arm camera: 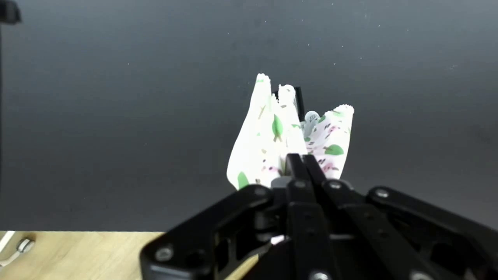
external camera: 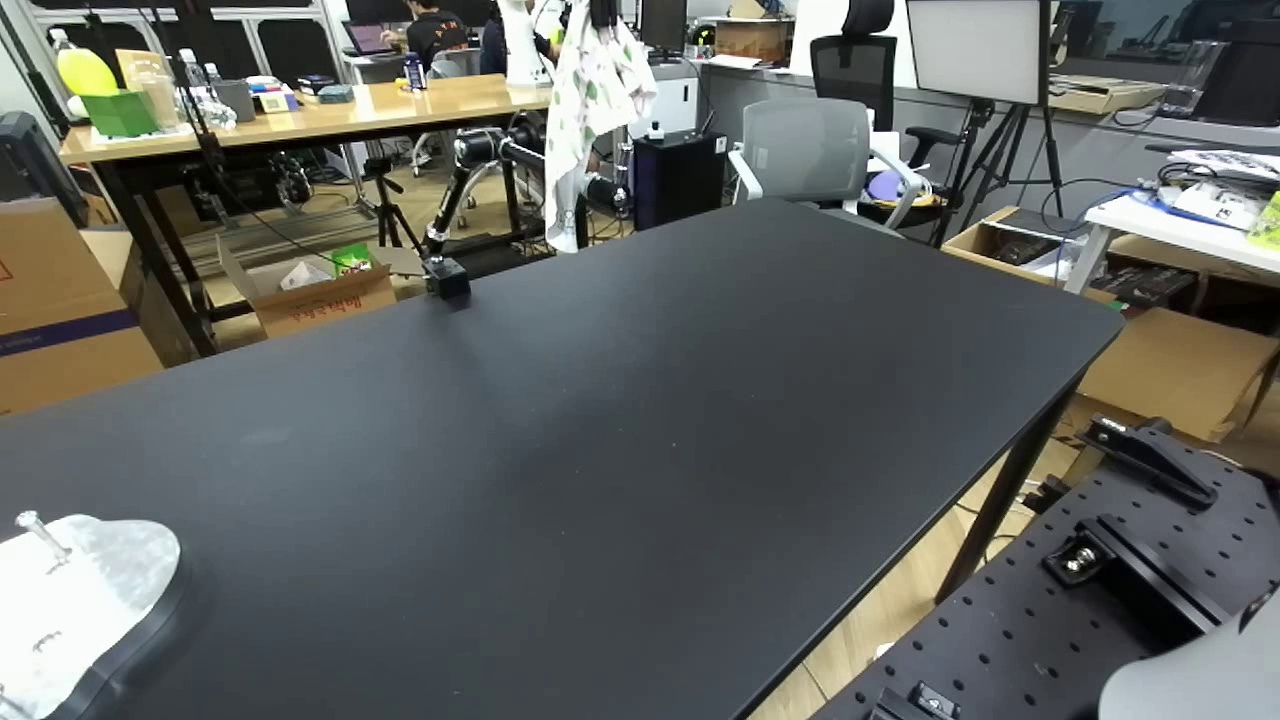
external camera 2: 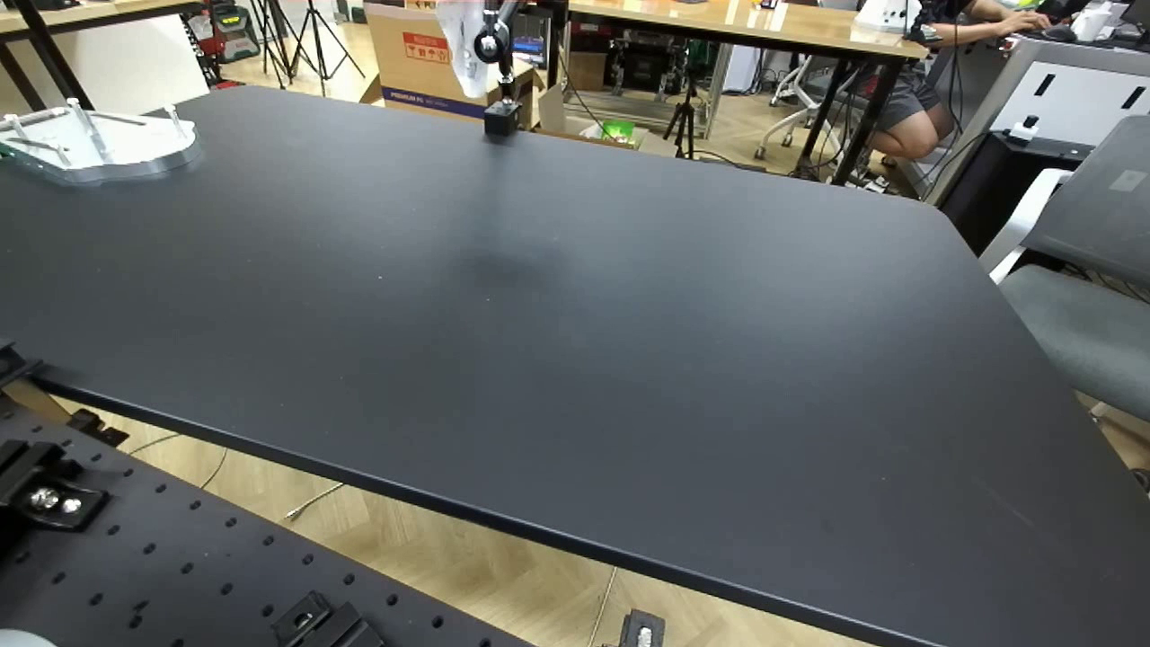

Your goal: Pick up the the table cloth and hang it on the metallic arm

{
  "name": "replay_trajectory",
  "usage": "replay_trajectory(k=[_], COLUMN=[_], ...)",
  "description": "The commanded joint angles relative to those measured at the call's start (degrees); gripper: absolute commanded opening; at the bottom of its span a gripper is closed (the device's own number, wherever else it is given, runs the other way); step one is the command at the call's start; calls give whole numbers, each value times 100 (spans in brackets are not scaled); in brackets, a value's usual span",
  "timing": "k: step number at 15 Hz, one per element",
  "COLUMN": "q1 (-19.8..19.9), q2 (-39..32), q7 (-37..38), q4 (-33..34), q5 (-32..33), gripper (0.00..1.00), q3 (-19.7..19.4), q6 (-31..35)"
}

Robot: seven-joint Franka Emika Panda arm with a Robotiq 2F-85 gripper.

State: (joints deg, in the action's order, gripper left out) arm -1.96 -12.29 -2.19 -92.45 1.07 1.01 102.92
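Table cloth (arm camera: 255, 149) is picked up, pinched between gripper (arm camera: 303, 158) fingers (arm camera: 295, 168); draping over metallic arm (external camera: 478, 148) and release are seemingly left.

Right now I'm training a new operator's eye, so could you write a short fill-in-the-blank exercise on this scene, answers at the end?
The hand grips the white ____.
The leaves printed on it are coloured ____.
The black base of the metallic arm sits on the ____.
The wrist view's lower left shows the wood-toned ____.
Missing words: cloth; green; table; floor.
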Motion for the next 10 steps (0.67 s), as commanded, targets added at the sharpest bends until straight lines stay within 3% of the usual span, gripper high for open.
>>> replay_trajectory(k=[1, 10], q1=[-13, 116], q2=[365, 450], q7=[228, 93], q4=[-363, -1188], q5=[60, -114], gripper=[1, 1], q3=[4, -27], q6=[-167, -182])
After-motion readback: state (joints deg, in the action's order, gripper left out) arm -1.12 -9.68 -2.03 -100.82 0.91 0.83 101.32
